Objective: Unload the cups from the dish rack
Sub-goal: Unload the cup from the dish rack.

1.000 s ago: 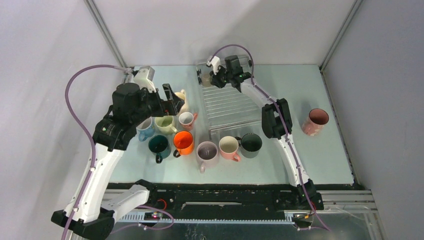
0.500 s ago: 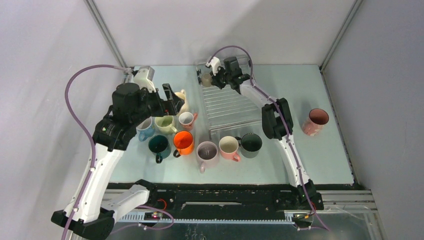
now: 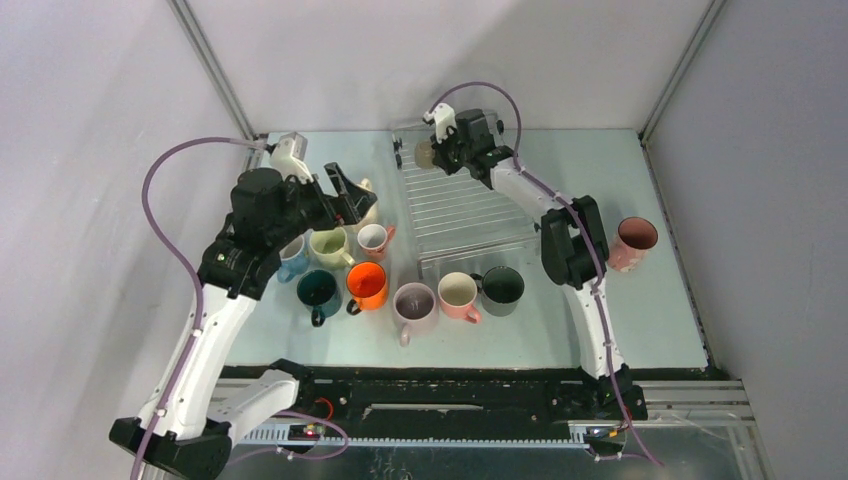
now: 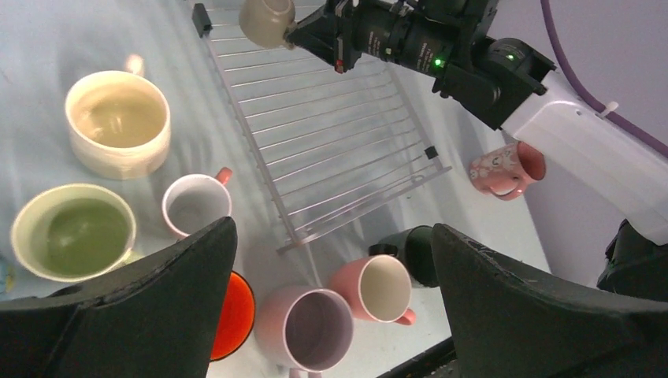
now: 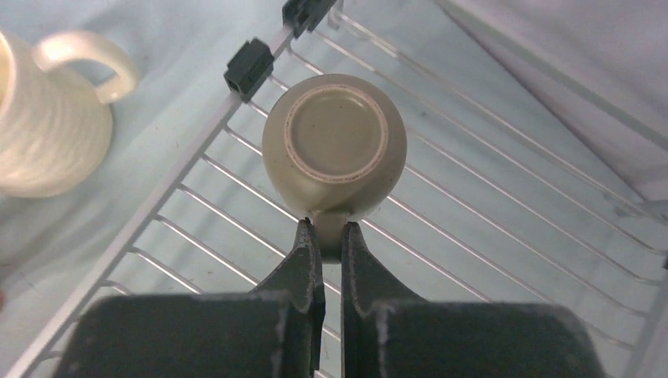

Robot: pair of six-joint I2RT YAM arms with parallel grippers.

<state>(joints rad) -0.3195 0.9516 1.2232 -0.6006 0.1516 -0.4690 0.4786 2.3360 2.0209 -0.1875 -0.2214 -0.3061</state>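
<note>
The right end effector [image 5: 329, 228] is clamped tight on the handle of a beige cup [image 5: 335, 146], fingers pinched together around it. That cup is upside down, base facing the wrist cam, over the far-left corner of the dish rack [image 3: 460, 210]. I can't tell if its rim touches the ribs. It's the only cup at the rack.

The left end effector [image 4: 332, 227] hangs over the cups left of the rack with its fingers spread wide apart, holding nothing.

On the table [image 3: 660, 320], the orange cup [image 3: 367, 284], teal cup [image 3: 318, 290], mauve cup [image 3: 414, 300], pink cup [image 3: 458, 293] and black cup [image 3: 502, 285] stand in a row near the rack's front edge. A patterned pink cup [image 3: 632, 243] stands well off to the right.
</note>
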